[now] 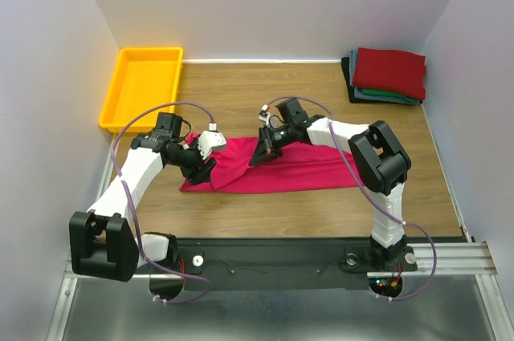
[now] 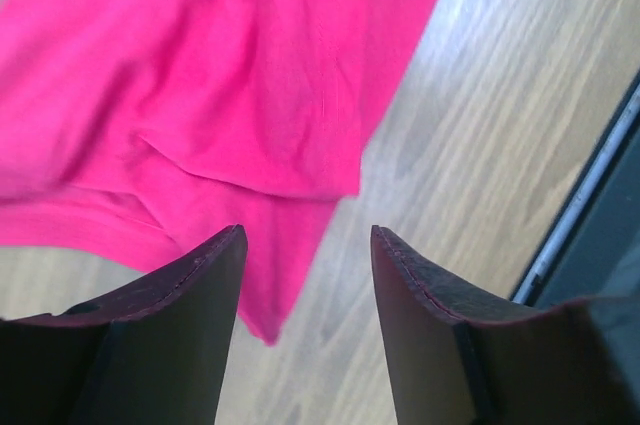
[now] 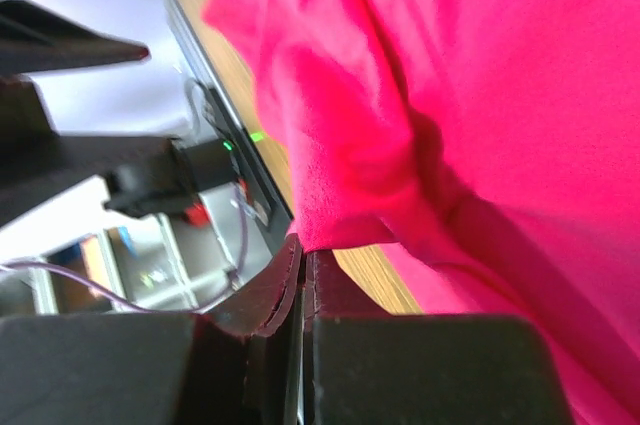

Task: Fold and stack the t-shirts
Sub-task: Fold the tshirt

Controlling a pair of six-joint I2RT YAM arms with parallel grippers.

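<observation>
The crimson t-shirt (image 1: 281, 166) lies crumpled in a long strip on the wooden table (image 1: 265, 100). My right gripper (image 1: 263, 151) is shut on the near edge of its top layer and lifts it; the right wrist view shows the cloth (image 3: 420, 95) hanging from the closed fingertips. My left gripper (image 1: 207, 166) is open over the shirt's left end; the left wrist view shows the cloth (image 2: 220, 75) ahead of the spread fingers (image 2: 215, 275), with a pointed corner between them. A stack of folded shirts (image 1: 387, 75), dark red on top of teal and dark grey, sits at the back right.
A yellow plastic tray (image 1: 143, 86) stands at the back left. White walls close in the table on three sides. A black rail (image 1: 281, 257) runs along the near edge.
</observation>
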